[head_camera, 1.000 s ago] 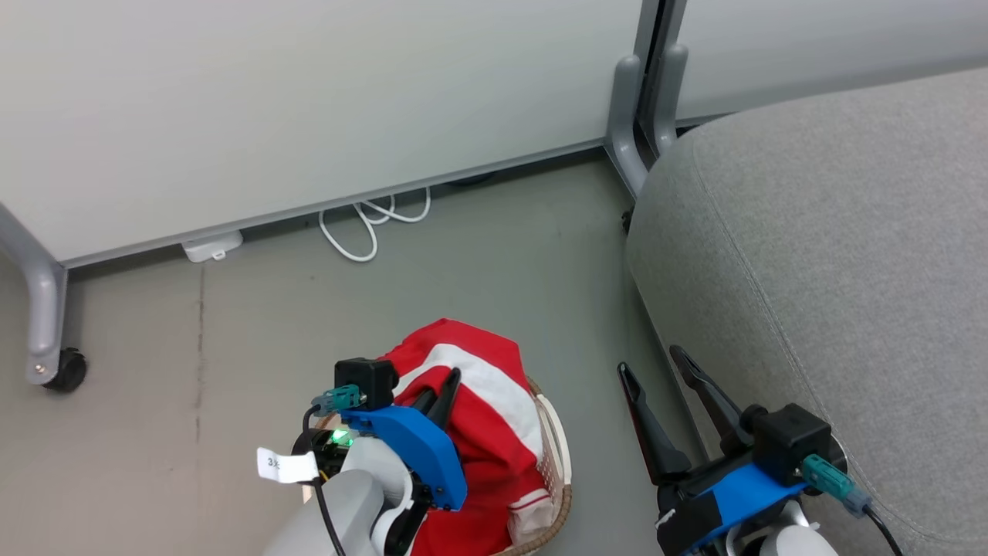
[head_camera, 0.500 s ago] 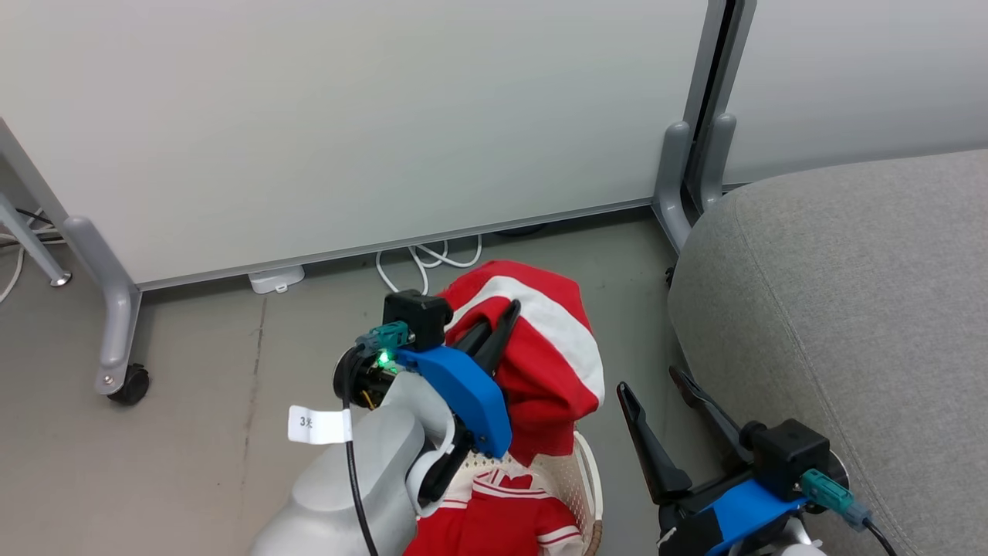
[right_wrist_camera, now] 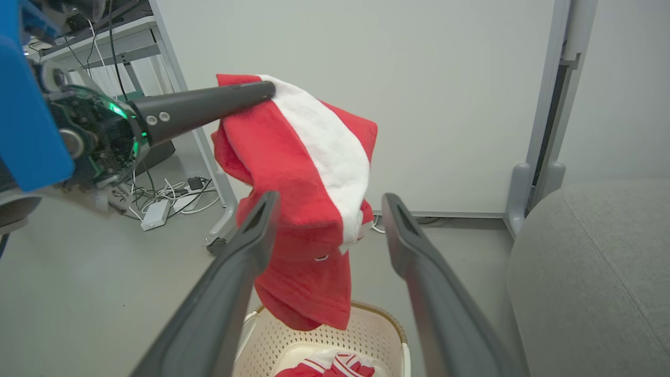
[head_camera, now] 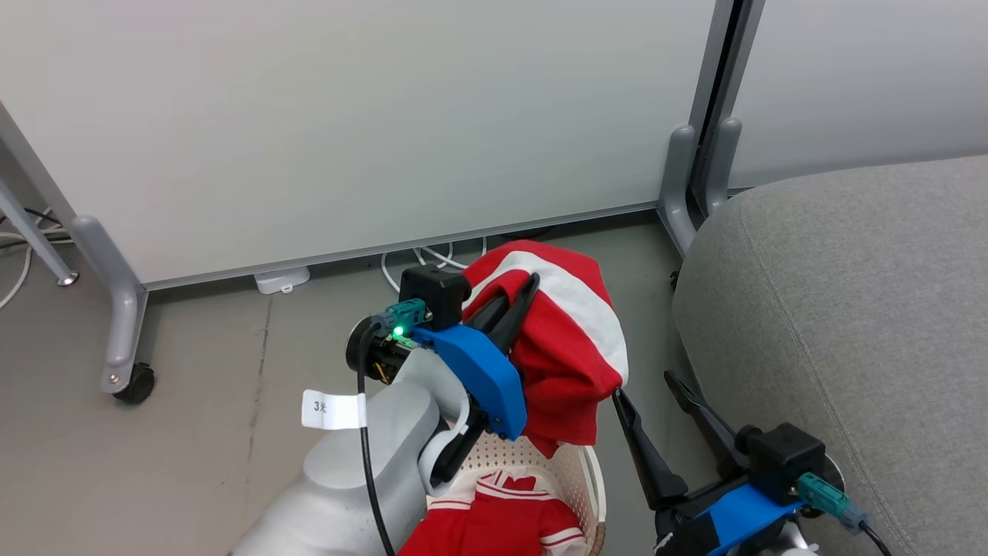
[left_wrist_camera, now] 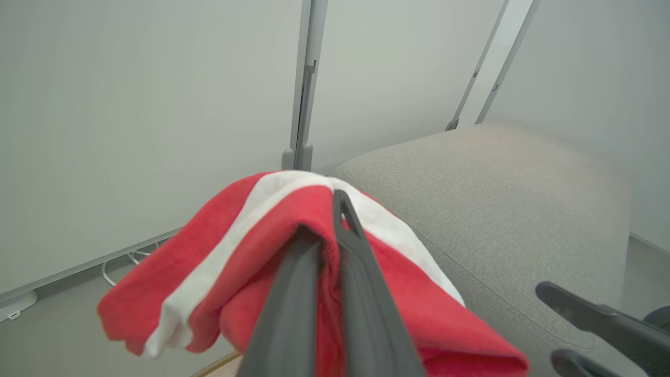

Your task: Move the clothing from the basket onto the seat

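A red garment with a white stripe, one piece of the clothing (head_camera: 571,340), hangs above the basket (head_camera: 577,471) with my left gripper (head_camera: 525,287) shut on its top fold. The left wrist view has the fabric (left_wrist_camera: 235,246) draped over both sides of the closed gripper (left_wrist_camera: 324,214). More red clothing (head_camera: 502,525) lies inside the cream basket (right_wrist_camera: 366,330). My right gripper (head_camera: 644,386) stands open and holds nothing, between the basket and the grey seat (head_camera: 849,309). In the right wrist view the hanging garment (right_wrist_camera: 293,173) dangles beyond the open right gripper (right_wrist_camera: 330,199).
Pale partition panels stand behind on grey legs, one with a black caster (head_camera: 135,382). White cables (head_camera: 421,259) and a small white adapter (head_camera: 282,279) lie at the panel's foot. Grey floor stretches to the left of the basket.
The left gripper has lifted the red garment up out of the basket and carried it a little toward the seat. The head camera has shifted too. The right gripper stays open.
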`<state>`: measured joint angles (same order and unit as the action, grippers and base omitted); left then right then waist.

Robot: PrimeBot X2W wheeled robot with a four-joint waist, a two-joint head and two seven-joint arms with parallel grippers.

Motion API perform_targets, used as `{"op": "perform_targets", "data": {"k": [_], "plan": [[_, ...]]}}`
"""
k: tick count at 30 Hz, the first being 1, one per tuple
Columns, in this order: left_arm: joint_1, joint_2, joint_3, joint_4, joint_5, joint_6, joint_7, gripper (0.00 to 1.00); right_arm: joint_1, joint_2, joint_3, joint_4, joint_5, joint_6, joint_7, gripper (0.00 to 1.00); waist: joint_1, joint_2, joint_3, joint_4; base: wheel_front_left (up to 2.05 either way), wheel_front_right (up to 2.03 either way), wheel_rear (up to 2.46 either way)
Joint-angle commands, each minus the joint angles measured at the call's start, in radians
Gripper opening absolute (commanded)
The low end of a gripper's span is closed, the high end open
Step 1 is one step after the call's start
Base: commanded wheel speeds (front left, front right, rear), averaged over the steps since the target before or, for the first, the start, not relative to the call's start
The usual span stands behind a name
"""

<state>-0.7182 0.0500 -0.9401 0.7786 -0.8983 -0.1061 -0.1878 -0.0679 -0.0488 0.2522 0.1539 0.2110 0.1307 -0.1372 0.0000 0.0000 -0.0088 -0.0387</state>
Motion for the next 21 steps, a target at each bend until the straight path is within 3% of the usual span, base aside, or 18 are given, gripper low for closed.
{"op": "perform_targets", "data": {"k": [1, 14, 21], "plan": [[-0.009, 0.001, -0.003, 0.004, -0.004, 0.002, -0.004, 0.0, 0.013, -0.003, 0.002, -0.004, 0.002, 0.0, 0.002, 1.0, 0.0, 0.0, 0.001, 0.001, 0.0, 0.0, 0.0], [-0.028, 0.001, -0.057, 0.028, -0.049, 0.006, -0.012, 0.0, -0.02, -0.003, 0.056, 0.003, 0.007, 0.0, 0.012, 1.0, 0.0, 0.0, 0.005, 0.005, 0.0, 0.0, 0.0], [-0.039, 0.001, -0.087, 0.023, -0.066, 0.008, -0.019, 0.0, -0.083, -0.003, 0.098, 0.066, 0.0, 0.0, 0.028, 1.0, 0.0, 0.0, 0.008, 0.011, 0.0, 0.0, 0.0]]}}
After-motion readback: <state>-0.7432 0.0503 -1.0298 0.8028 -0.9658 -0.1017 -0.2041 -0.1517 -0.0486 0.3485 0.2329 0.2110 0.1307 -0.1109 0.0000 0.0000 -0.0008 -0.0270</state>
